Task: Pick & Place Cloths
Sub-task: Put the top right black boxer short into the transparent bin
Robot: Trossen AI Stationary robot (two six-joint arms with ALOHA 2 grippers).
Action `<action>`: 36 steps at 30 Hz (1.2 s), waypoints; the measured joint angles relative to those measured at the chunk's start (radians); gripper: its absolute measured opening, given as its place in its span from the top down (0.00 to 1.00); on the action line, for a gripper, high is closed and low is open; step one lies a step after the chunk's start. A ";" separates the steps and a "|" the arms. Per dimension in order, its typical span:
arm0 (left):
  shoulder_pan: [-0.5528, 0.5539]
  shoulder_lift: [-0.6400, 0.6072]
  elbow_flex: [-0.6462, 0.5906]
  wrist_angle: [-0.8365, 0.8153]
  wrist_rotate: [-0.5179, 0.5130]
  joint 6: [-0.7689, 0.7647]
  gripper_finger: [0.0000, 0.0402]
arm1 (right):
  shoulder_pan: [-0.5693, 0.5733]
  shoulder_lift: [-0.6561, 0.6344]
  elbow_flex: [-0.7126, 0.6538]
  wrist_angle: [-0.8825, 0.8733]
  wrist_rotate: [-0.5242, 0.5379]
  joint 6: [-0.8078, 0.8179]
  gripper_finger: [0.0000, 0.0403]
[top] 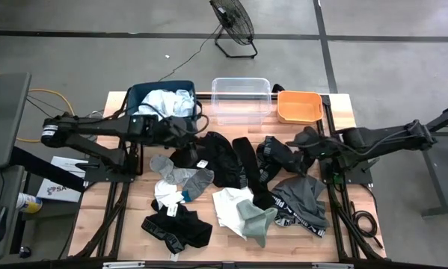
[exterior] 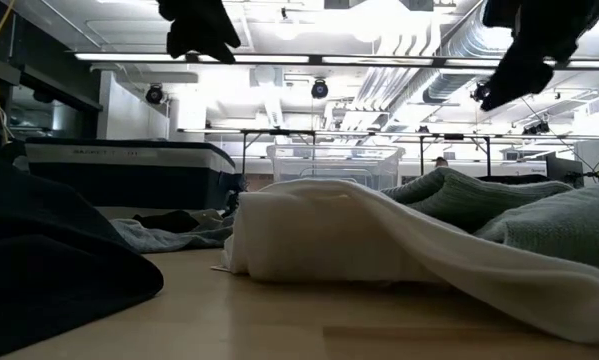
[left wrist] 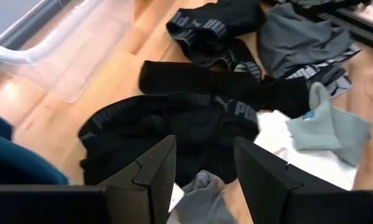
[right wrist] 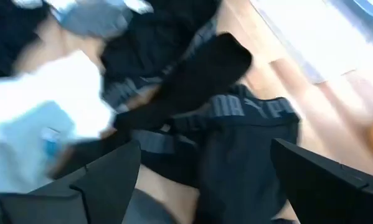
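Cloths (top: 231,190) crowd mid-frame; left hand (top: 185,133) hangs part-open, empty, over black briefs (left wrist: 167,134). Pinch one waistband only. Right hand (top: 307,142) gapes wide, empty.

Left gripper (left wrist: 202,177) hovers high, fingers parted and empty. Right gripper (right wrist: 202,180) hangs spread wide (both arms reaching inward).

High view: overhead, whole table (top: 119,217). Low view: table-level, facing room. Wrist views: close, both over black cloths (left wrist: 174,124).
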 joint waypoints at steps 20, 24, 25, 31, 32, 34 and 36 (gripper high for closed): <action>-0.071 -0.012 -0.032 0.007 -0.096 -0.048 0.61 | -0.029 0.480 0.000 0.161 0.173 -0.255 0.13; -0.071 -0.012 -0.032 0.007 -0.099 -0.048 0.61 | -0.088 0.535 0.000 0.176 0.142 -0.225 0.13; -0.071 -0.012 -0.032 0.006 -0.099 -0.047 0.61 | -0.104 0.546 0.000 0.180 0.135 -0.226 0.13; -0.070 -0.011 -0.032 0.005 -0.099 -0.040 0.61 | -0.201 0.576 0.000 0.240 0.010 -0.241 0.13; -0.070 -0.012 -0.032 0.005 -0.099 -0.039 0.61 | -0.217 0.579 0.000 0.240 -0.012 -0.241 0.13; -0.070 -0.011 -0.032 0.005 -0.099 -0.039 0.61 | -0.244 0.589 0.000 0.240 -0.044 -0.241 0.15; -0.070 -0.011 -0.032 0.003 -0.099 -0.042 0.61 | -0.269 0.597 0.000 0.236 -0.077 -0.235 0.19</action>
